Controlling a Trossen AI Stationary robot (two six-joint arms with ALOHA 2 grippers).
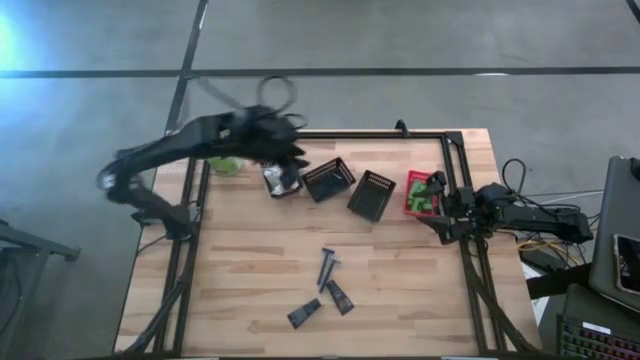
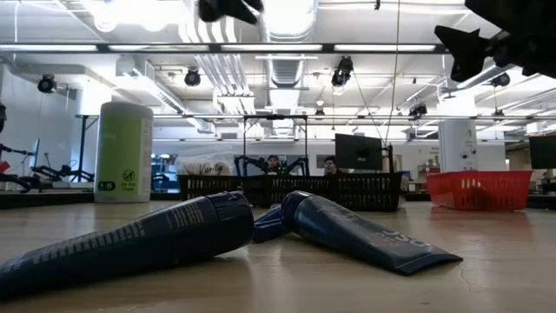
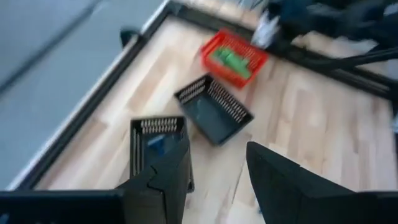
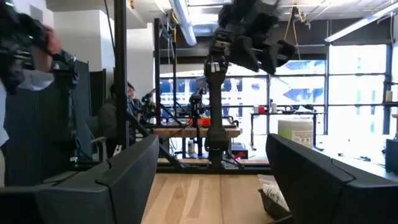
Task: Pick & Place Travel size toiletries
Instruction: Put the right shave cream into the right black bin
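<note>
Hovering high over the far row of baskets, the left gripper hangs with its jaws apart and nothing between them, while the right gripper waits at the tabletop's right edge, its jaws also apart and empty in its own wrist view. The remaining dark tubes lie well away from both sets of jaws, scattered on the near part of the bare wood, so the main risk, as I judge it, lies in the long reach down to them. These tubes look smooth, soft-walled and round at the cap end, flattening to a thin crimped tail; in the low view two of them lie with their cap ends close together, so a careless close could squeeze both, or roll one aside on the slick planks. A flat sachet-like piece would be harder still, since jaws coming down on something so thin may scrape the wood and skid off. Just to the right of the left jaws stand two black baskets, light slotted plastic that a low sweep could nudge or tip. Beyond them, the red basket already holds bright green little tubes, and just beside the left jaws another dark basket holds a pale crinkly packet.
</note>
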